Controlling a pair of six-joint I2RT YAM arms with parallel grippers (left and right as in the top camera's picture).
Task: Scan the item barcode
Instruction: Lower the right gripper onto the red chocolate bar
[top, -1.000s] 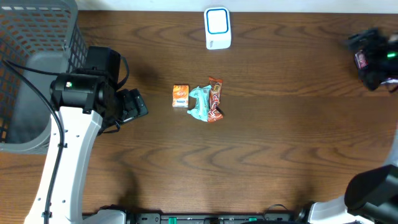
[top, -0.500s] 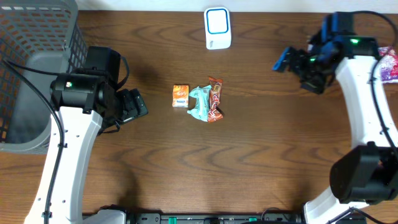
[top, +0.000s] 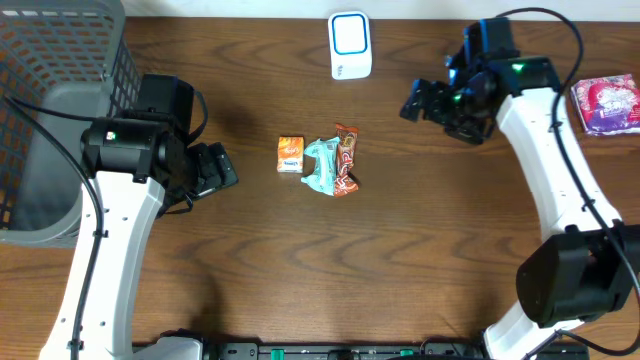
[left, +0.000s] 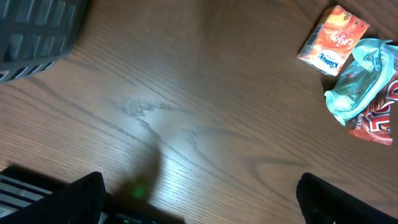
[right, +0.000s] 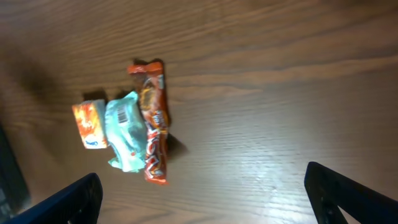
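Plainly, the right gripper (top: 409, 103) gapes wide, apart from the teal packet (top: 322, 166)

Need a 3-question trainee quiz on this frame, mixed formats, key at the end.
1. True or false: the right tool is gripping a packet.
2. An orange packet, a teal packet and a red snack bar lie together mid-table. Which one is in the middle? A orange packet, B teal packet, C red snack bar.
3. Fill in: seen from the robot, the white barcode scanner stands at the table's ___ edge.

Key: 1 false, it is open and empty, off to the side of the three items. 2 B. 3 far.
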